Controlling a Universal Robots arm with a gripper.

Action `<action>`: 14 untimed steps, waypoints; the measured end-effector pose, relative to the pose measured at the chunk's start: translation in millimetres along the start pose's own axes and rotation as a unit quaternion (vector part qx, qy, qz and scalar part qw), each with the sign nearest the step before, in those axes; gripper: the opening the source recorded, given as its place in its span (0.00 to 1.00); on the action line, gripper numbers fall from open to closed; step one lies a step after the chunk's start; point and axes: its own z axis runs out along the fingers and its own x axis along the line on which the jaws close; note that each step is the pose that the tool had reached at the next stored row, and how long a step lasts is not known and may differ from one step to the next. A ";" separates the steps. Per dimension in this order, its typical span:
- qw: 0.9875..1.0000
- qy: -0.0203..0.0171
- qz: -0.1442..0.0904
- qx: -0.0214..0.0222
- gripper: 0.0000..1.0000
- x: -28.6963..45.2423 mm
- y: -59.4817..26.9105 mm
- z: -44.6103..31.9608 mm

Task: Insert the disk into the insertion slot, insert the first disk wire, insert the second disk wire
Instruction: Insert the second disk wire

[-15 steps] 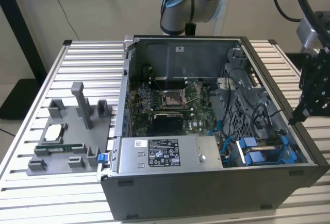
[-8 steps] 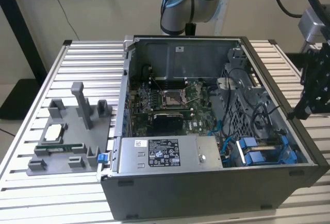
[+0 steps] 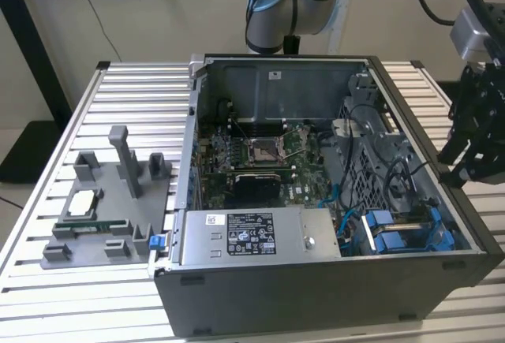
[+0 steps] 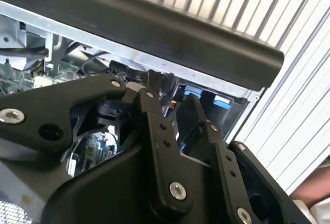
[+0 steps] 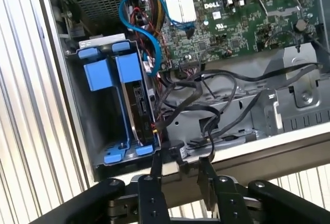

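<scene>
Slatted table (image 3: 71, 122), disk (image 5: 135, 100) seemingly in insertion slot (image 5: 93, 131)

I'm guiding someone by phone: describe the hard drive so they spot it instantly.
Start at the open grey computer case on the slatted table, then go to its corner on the exterior view's right. The silver-grey disk stands on edge there, marked out by its bright blue plastic frame.
</scene>
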 end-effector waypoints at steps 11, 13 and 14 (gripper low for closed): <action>0.999 -0.027 -0.044 -0.014 1.00 2.2 3.4 6.2; 0.998 -0.028 -0.055 -0.016 1.00 2.2 3.3 6.5; 0.998 -0.028 -0.059 -0.017 1.00 2.1 3.3 6.5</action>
